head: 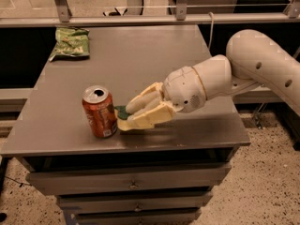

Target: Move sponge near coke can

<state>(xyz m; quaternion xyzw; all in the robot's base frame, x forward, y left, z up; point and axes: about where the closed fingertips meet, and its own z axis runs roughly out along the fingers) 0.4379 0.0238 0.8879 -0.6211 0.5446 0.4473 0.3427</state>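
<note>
The coke can [99,111] stands upright near the front left of the grey table [140,64], red-orange with a silver opened top. The sponge [123,116] shows its dark green top and pale yellow base just right of the can, almost touching it, low over the table. My gripper [137,112] reaches in from the right and is opening around the sponge, its cream fingers [145,102] above and below it. Most of the sponge is hidden between them.
A light green snack bag [71,42] lies at the table's back left corner. A metal rail [150,18] runs behind the table. Drawers [131,184] sit under the front edge. My white arm [253,64] spans the right side.
</note>
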